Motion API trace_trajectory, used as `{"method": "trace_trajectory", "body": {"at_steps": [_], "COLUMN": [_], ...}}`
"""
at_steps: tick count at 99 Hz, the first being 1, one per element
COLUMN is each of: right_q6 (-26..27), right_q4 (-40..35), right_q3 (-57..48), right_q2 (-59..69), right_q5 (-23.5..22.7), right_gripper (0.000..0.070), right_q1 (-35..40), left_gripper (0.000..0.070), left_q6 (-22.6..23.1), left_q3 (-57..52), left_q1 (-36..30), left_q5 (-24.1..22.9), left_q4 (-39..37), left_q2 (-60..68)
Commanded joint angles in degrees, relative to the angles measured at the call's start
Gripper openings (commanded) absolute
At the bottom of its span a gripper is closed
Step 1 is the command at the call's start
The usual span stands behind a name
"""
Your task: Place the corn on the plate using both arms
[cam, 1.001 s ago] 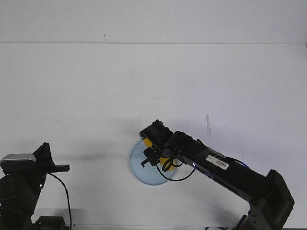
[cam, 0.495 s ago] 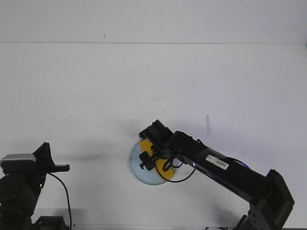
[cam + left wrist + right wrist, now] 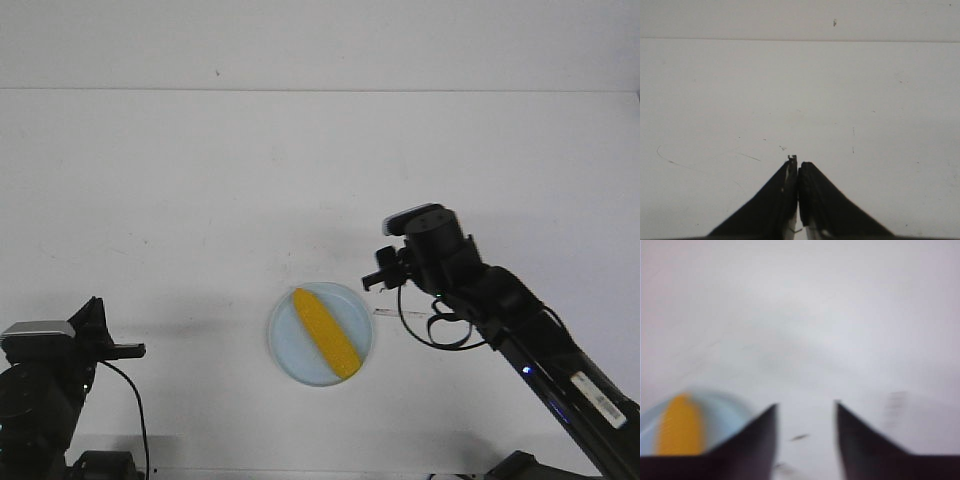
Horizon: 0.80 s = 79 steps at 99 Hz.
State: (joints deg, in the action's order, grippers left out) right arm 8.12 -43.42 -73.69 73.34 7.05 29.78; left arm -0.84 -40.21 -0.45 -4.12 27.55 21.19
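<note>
The bright yellow, bumpy tapered corn cob point(image 3: 326, 333) lay flat and diagonal inside the round, shallow, pale blue plastic plate point(image 3: 288, 345), nothing touching it. Half a second before, I had the right gripper point(image 3: 374, 282) down over that plate with the cob only partly hidden beneath it; now it had let go and pulled up and away, hanging just beside the plate on its right-hand side, above the white bench point(image 3: 200, 200). Its jaws stood apart with nothing between them (the right wrist view was badly blurred, but the gap showed plainly, with the cob on the plate off to one side). The left gripper point(image 3: 132, 350) had not moved in that time: it sat well to the left of the plate, jaws pressed together and empty, only bare bench ahead of them in its wrist view. I judged the placement itself done, the cob resting wholly within the rim. What remained, as I read it, was only to bring the right arm home.
</note>
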Motion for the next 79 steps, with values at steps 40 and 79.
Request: {"method": "trace_trajectory", "body": {"at_steps": [40, 79], "right_q6": [-10.6, -10.6], "right_q4": [1.2, 6.5], "right_q3": [11.0, 36.0], "right_q2": [-12.4, -34.2], "right_q5": [0.8, -1.8], "right_gripper": [0.0001, 0.0001], "right_q1": [-23.3, -24.3], "left_gripper": [0.0, 0.0], "left_q6": [0.1, 0.1], "left_q3": [-0.4, -0.4], "left_q1": [-0.1, -1.9], "left_q5": [0.1, 0.1], "left_q4": [-0.6, -0.6], "left_q2": [0.1, 0.1]}}
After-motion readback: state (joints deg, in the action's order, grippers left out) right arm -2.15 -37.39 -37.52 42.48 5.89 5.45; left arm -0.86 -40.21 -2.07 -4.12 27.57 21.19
